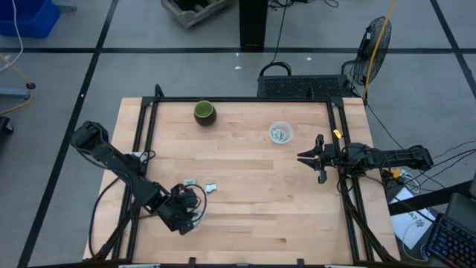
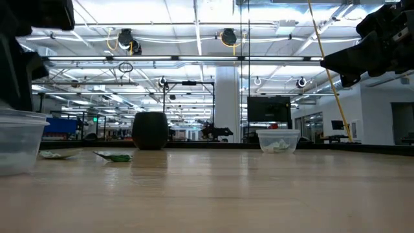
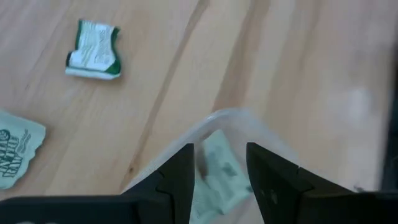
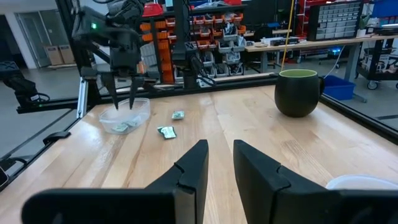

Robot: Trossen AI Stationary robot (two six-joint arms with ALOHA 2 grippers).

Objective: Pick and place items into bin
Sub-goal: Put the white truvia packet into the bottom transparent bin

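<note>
Two wrapped pieces (image 1: 201, 185) just beside left pincer (image 1: 195, 216) over bin (image 4: 125, 116).

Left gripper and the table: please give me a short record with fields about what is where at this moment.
left gripper: open, hanging over the near clear tub
tub contents: wrapped pieces already inside
loose pieces: two on the wood beside that tub
far clear tub: holds pieces too
green cup: upright at the table's far side
right gripper: waiting open near the right edge
</note>
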